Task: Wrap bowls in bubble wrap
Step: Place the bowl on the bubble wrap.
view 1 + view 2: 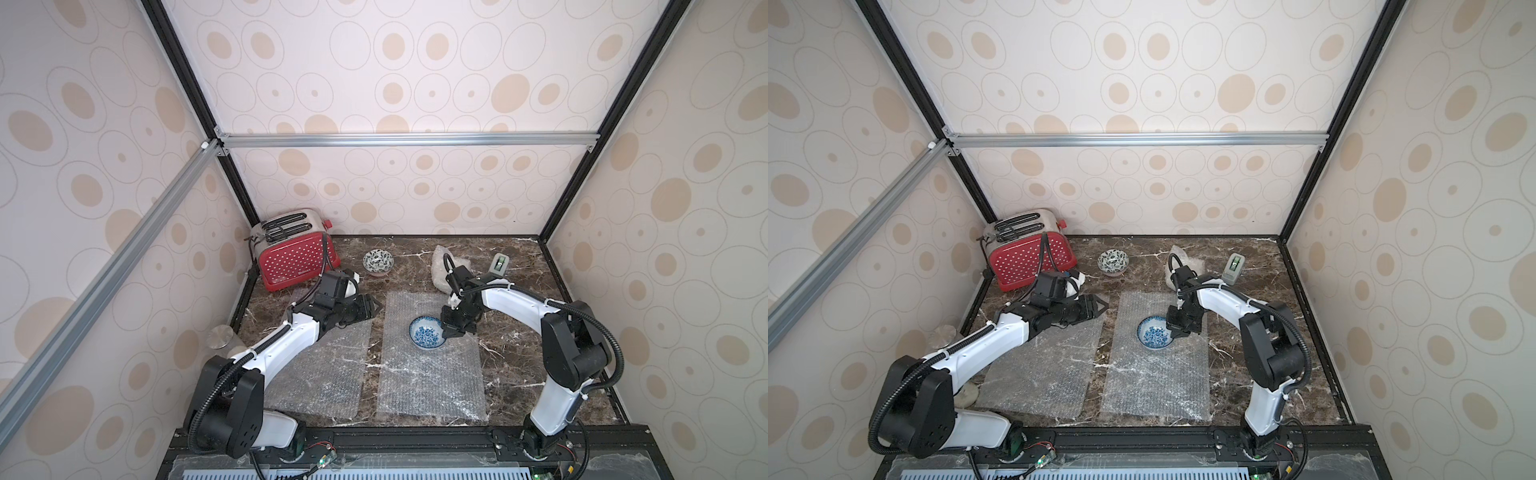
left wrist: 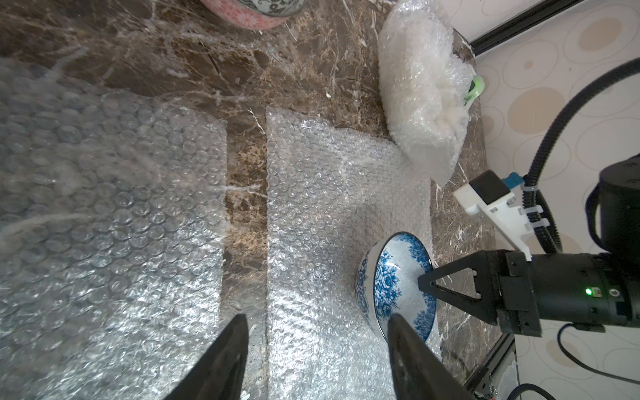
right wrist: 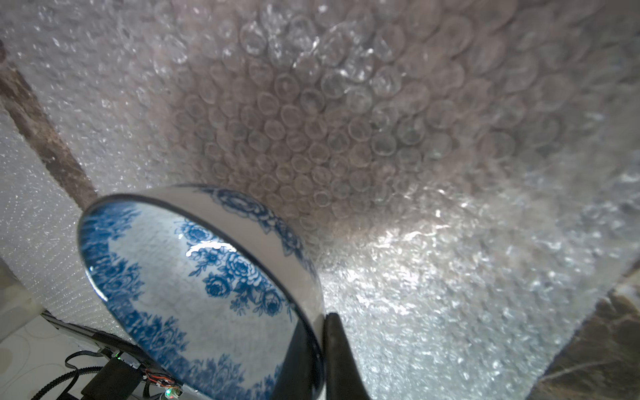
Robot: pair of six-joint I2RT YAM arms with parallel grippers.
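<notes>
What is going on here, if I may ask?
The right gripper has its jaws on either side of the rim of the blue bowl, which sits unwrapped on a flat bubble wrap sheet. Whether it is gripped is unclear. The left gripper hovers open and empty above the far end of a second sheet. A black-patterned bowl stands at the back.

Red polka-dot toaster (image 1: 293, 253) at back-left of dark marble tabletop (image 1: 519, 357), small grey device (image 1: 498, 264) back right

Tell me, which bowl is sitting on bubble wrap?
The blue-flowered bowl, on the sheet by the right gripper. The black-patterned bowl stands on bare table beside the red toaster.
</notes>
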